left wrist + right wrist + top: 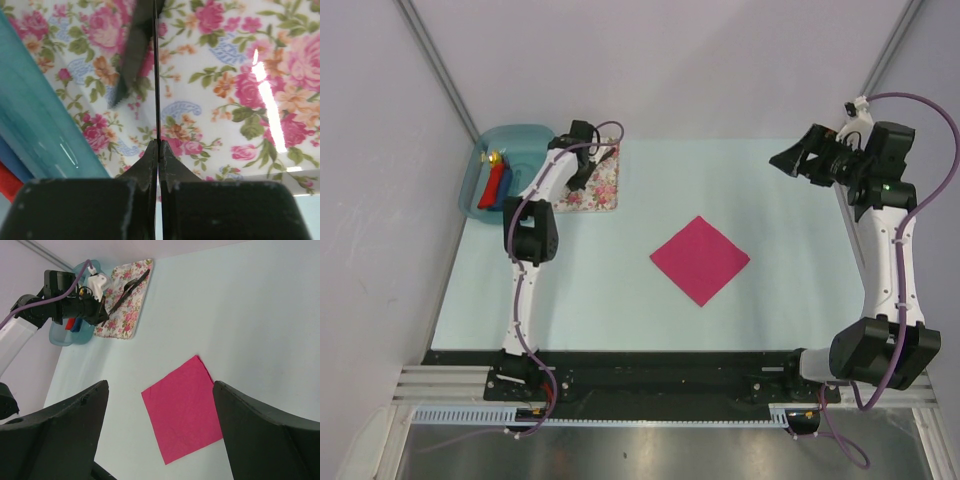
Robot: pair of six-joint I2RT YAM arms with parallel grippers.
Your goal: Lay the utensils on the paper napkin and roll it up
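The magenta paper napkin (700,260) lies flat as a diamond in the middle of the table, also below my right gripper (160,385) as the napkin (182,410). That gripper (785,160) hangs high at the back right, open and empty. My left gripper (582,170) is down over the floral tray (592,188) at the back left. Its jaws (158,145) are shut on a thin dark utensil (157,75) seen edge-on; fork or knife I cannot tell. A second dark utensil (134,55) shows blurred beside it. Both utensils (131,290) cross the floral tray in the right wrist view.
A teal tray (515,140) sits left of the floral one (225,100), holding a red roll (492,190) and a blue one. The teal tray's wall (35,115) runs close along the left gripper's left side. Grey walls enclose the table at back and sides.
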